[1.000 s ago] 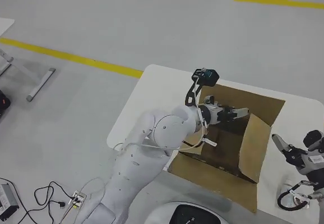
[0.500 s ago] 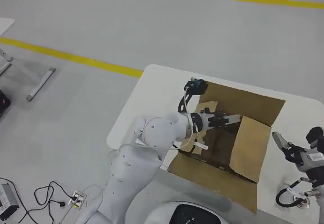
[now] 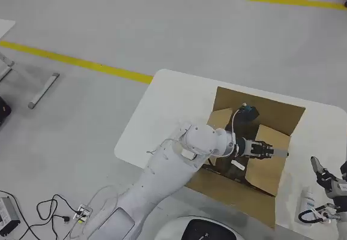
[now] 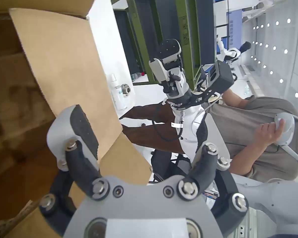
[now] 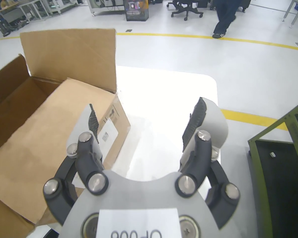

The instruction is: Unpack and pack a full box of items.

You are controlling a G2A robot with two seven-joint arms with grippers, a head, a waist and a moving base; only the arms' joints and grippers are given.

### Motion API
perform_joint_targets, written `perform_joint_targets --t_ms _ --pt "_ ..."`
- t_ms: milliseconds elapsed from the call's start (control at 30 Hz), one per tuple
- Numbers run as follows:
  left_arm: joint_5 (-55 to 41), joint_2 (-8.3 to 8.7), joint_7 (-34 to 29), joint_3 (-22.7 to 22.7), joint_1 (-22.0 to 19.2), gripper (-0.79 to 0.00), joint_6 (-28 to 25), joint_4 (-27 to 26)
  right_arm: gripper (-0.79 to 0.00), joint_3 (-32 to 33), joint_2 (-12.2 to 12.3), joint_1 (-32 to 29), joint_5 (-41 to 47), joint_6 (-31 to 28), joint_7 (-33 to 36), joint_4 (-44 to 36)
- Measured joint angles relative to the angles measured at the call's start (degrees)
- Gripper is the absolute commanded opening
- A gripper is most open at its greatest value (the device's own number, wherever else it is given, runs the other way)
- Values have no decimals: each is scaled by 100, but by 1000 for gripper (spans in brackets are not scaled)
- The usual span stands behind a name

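My left gripper (image 3: 274, 151) has swung across the open cardboard box (image 3: 269, 111) on the counter (image 3: 173, 108) to its right-hand flap (image 4: 64, 63), fingers spread at the flap's edge, while my right gripper (image 5: 144, 121), fingers apart and empty, has backed away, and the box looks empty.

White table (image 3: 173, 102) bears an open cardboard box (image 3: 275, 111) and, seemingly, a small bottle (image 3: 308, 202).

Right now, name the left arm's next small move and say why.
Probably close the left end effector on the flap. It is open and appears to straddle that flap's edge, with one pad facing its inner side, and the flap leans in over the box, partly covering the opening.
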Motion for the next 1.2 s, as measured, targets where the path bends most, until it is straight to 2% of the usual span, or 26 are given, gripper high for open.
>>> perform_joint_targets --t_ms 100,233,433,533,867,1200 --pt "307 -14 121 217 -159 0 -38 448 -785 -91 -15 -97 -80 112 -100 98" --pt "405 0 280 178 -249 0 -30 792 -785 -294 -27 -154 -351 85 -315 272" --pt "466 88 320 -140 -190 0 130 579 -785 -524 -55 -140 -392 77 -494 609" --pt "415 127 259 -257 -121 0 174 655 -785 -642 -61 -78 -465 -27 -502 681" --pt "236 60 300 137 -254 0 52 1200 -785 -1055 -110 286 -585 -43 -503 1071" --pt "-408 -25 111 361 -451 0 -63 1258 -785 -1272 -132 397 -634 -157 -454 1072"
